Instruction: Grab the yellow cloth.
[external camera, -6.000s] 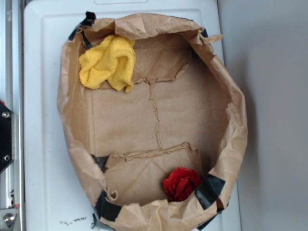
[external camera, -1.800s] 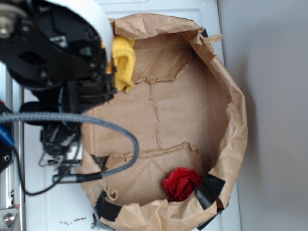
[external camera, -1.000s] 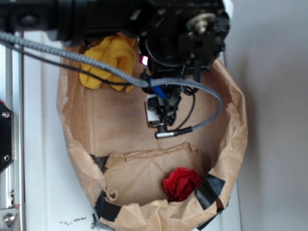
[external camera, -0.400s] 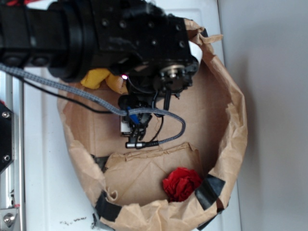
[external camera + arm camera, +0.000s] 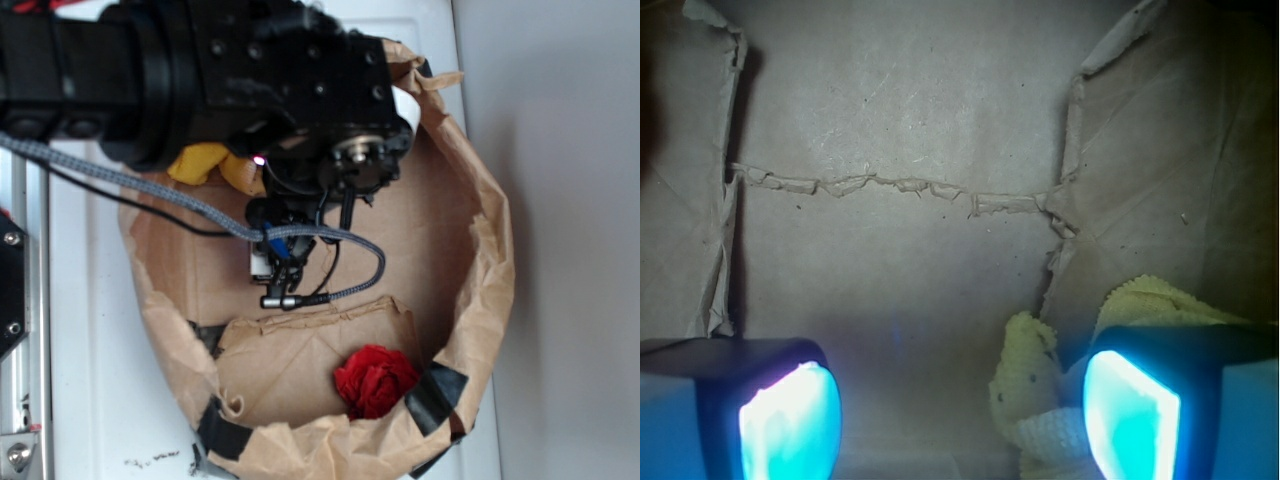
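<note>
Most of the yellow cloth (image 5: pixel 208 165) lies under my arm in the exterior view, at the back left of the brown paper bag (image 5: pixel 490 270). Only a small yellow patch shows there. The wrist view shows a pale yellow corner of the yellow cloth (image 5: pixel 1040 390) lying between my fingers, close to the right fingertip (image 5: pixel 1130 420). My gripper (image 5: pixel 960 420) is open, jaws wide apart, low over the bag floor. Bare paper lies by the left fingertip (image 5: pixel 790 425). Nothing is held.
A red fabric bundle (image 5: pixel 375 380) sits at the front right of the bag, near black tape (image 5: pixel 432 395). The bag's crumpled walls rise all round. A grey braided cable (image 5: pixel 330 240) hangs from my arm. The bag stands on a white surface (image 5: pixel 90 330).
My arm swung in from the left, crossed over the bag and settled over the yellow cloth, covering most of it. In the last half second the arm kept still; the red bundle shifted slightly left.
</note>
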Tool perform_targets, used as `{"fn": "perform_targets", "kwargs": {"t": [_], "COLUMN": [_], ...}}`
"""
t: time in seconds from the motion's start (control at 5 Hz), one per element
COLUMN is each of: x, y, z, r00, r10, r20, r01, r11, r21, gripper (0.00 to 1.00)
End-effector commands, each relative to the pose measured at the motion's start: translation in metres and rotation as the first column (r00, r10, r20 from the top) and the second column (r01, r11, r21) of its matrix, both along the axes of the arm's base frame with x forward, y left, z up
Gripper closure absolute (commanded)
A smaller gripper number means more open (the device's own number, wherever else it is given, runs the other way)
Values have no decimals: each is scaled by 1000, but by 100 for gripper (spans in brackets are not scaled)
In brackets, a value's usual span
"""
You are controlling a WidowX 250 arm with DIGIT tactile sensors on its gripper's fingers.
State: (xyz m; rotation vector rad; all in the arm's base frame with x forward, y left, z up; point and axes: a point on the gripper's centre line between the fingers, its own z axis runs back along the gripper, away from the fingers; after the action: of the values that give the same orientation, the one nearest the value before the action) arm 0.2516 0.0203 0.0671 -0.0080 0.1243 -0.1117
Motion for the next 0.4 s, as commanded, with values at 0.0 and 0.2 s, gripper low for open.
{"fn": "perform_targets", "kwargs": {"t": [0.0,0.2], "x": [-42,-40], "y": [11,25], "z": [13,2], "r00": [986,985], "r10": [-144,-142], "r20": [79,93], "r01": [139,134], "r11": [988,986], "r21": [72,96], "gripper": [0,0]}}
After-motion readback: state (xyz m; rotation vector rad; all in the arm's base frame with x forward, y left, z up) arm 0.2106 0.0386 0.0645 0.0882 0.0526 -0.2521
